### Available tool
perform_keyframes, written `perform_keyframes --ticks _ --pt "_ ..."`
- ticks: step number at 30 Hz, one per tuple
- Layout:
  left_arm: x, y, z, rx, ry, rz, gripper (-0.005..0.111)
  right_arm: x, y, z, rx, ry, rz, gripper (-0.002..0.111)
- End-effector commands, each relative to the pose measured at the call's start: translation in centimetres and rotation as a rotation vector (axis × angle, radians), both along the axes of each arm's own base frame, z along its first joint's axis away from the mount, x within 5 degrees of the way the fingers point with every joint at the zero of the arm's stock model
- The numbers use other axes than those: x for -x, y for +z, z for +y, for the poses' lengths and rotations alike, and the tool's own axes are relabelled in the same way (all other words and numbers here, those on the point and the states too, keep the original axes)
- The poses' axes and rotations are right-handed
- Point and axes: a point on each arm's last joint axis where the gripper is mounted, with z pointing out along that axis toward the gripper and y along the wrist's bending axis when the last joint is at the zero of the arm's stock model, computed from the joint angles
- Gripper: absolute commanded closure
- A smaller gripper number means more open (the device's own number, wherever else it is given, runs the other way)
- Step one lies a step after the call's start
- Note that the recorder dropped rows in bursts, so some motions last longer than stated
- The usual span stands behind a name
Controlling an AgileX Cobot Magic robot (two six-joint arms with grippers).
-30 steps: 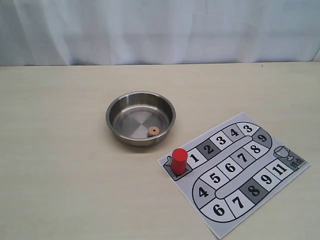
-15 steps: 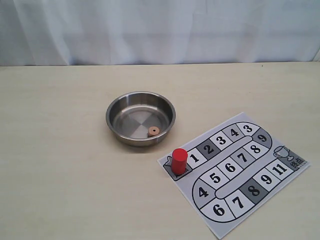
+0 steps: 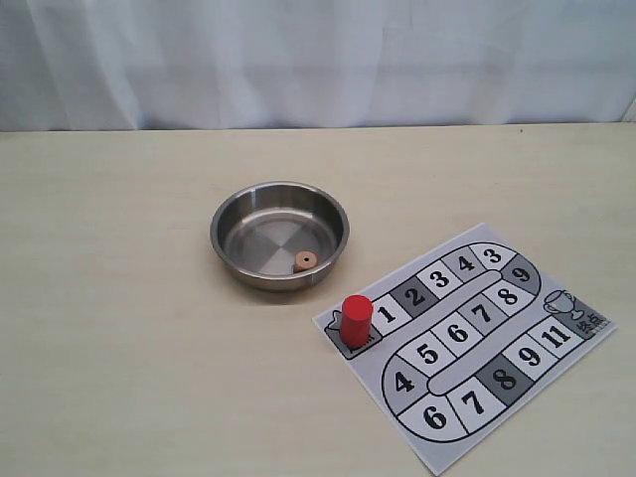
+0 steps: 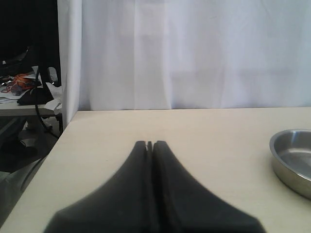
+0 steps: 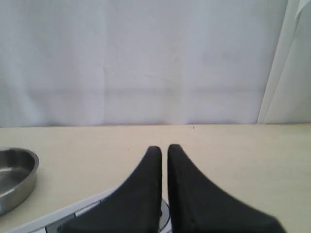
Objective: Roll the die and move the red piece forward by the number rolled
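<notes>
The die (image 3: 305, 260), a tiny tan piece with one dark pip on top, lies inside the steel bowl (image 3: 227, 215) near its right wall. On the printed board (image 3: 556, 373) the red piece (image 3: 356, 320) stands upright on the start square, just left of square 1. Neither gripper shows in the exterior view. In the left wrist view my left gripper (image 4: 149, 143) is shut and empty, hovering over bare table. A hair-thin slit shows between the black fingers of my right gripper (image 5: 164, 148), which is shut on nothing. From both wrist views the die and red piece are hidden.
The bowl's rim (image 4: 287, 141) shows at one edge of the left wrist view, and the bowl (image 5: 17, 177) again beside a corner of the board (image 5: 73, 209) in the right wrist view. A white curtain (image 3: 318, 60) backs the table. The table's edge (image 4: 46, 167) lies beside the left gripper.
</notes>
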Motion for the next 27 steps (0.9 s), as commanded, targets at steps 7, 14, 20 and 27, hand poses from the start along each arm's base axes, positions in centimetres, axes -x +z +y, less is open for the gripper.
perform_keyframes --ticks 7,14,20,27 --pt "0.0 0.3 0.0 0.003 -0.001 -0.017 0.107 0.7 3.8 -0.1 -0.09 0.003 -0.321 0.104" --pt "0.0 0.3 0.0 0.003 -0.001 -0.017 0.107 2.6 9.0 0.1 -0.095 0.016 -0.255 0.104" --pt "0.0 0.3 0.0 0.003 -0.001 -0.017 0.107 2.3 13.0 0.2 -0.084 0.019 -0.112 0.104" --pt "0.0 0.3 0.0 0.003 -0.001 -0.017 0.107 -2.0 16.5 0.2 -0.006 0.022 0.167 0.104"
